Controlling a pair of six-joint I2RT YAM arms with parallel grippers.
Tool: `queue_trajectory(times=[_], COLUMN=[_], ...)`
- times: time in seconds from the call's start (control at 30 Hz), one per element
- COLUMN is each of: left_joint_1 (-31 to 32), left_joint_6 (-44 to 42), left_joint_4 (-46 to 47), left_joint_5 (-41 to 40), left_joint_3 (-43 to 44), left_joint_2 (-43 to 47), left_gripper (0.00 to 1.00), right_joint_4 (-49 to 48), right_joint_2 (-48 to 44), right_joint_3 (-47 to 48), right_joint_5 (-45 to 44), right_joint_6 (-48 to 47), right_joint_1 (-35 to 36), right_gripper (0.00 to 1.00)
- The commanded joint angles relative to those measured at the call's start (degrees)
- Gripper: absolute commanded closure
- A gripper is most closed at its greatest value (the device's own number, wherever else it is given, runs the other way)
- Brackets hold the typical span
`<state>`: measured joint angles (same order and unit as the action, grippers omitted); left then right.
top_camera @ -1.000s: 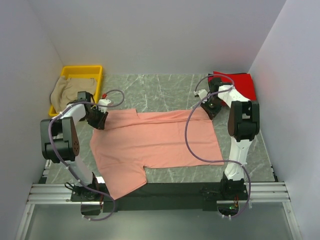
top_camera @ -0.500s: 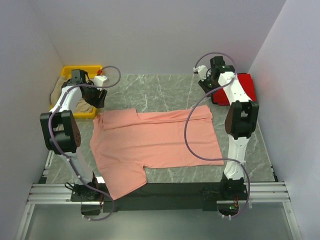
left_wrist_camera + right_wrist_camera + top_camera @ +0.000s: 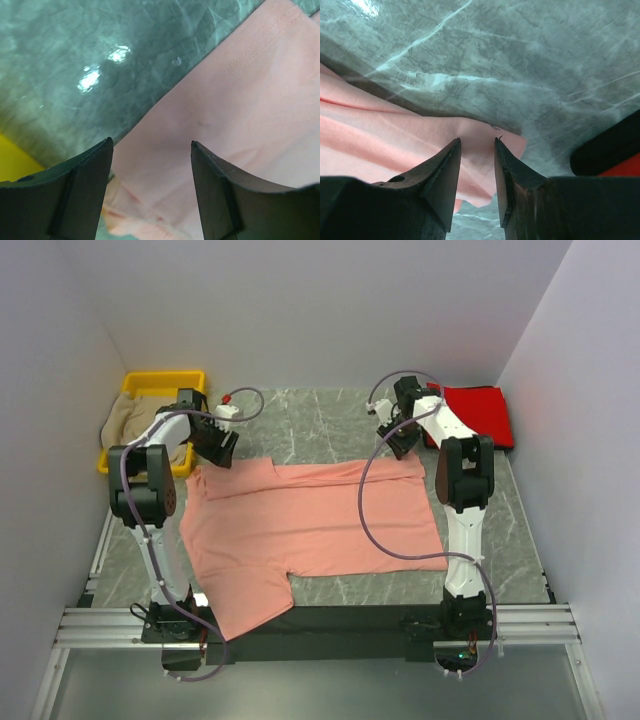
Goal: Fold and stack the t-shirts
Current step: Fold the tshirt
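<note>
jaws swung back over far corners of pink shirt [image 3: 310, 525]; left jaws wide open, right jaws slightly, both empty.

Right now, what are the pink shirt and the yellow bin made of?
The pink shirt looks like soft matte cloth: it wrinkles and shows stitched seams. The yellow bin is probably hard plastic: its rim looks stiff and even.

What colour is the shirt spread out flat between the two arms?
Salmon pink; the shirt shows best in the top view.
</note>
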<state>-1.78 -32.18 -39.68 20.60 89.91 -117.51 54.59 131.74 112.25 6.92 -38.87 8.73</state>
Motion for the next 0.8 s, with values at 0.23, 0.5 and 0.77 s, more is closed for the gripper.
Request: queue_trajectory(times=[0.23, 0.5, 0.77], left_joint_1=[1.17, 0.64, -1.65], left_joint_6=[5.03, 6.96, 8.89], left_joint_4=[3.56, 3.91, 5.40], left_joint_5=[-3.02, -1.97, -1.88], left_joint_3=[3.16, 1.93, 3.52], left_joint_2=[-4.48, -3.25, -2.54], left_gripper=[0.35, 0.34, 0.53], right_joint_4=[-1.15, -0.89, -0.54], right_joint_2=[-2.89, -3.16, -3.33], right_joint_3=[-2.64, -3.17, -3.26], right_joint_5=[-0.41, -0.68, -0.94], right_joint_6=[0.99, 0.90, 1.08], right_joint_1=[-0.29, -0.91, -0.91], right_gripper=[0.61, 0.62, 0.64])
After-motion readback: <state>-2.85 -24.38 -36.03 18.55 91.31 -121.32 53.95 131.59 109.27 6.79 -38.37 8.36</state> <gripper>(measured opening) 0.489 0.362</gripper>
